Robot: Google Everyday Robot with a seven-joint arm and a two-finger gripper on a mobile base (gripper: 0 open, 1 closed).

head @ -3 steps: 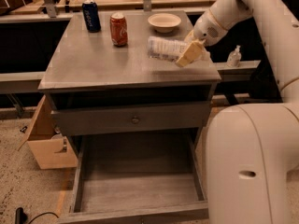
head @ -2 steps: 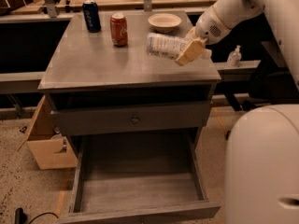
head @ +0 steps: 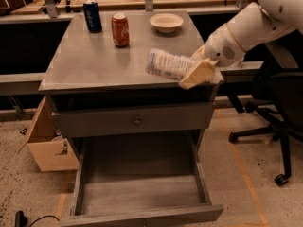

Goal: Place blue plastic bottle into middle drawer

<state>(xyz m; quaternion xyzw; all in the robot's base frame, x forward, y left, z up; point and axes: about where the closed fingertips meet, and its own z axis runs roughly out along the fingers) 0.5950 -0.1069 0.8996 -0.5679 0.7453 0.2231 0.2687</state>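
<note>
While gripping blue plastic bottle in closed end effector, hovering above and behind middle drawer; transport step; next: forward, down, release.

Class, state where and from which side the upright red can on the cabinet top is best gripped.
Grip the red can around its mid-body, coming from the front: it stands upright, round-sided, with bare cabinet top before it. The gripper, at that top's right edge, holds the blue plastic bottle.

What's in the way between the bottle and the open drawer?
The pincer holds the bottle above the cabinet top, which lies under it. Nothing else visible blocks the way to the open drawer in front.
</note>
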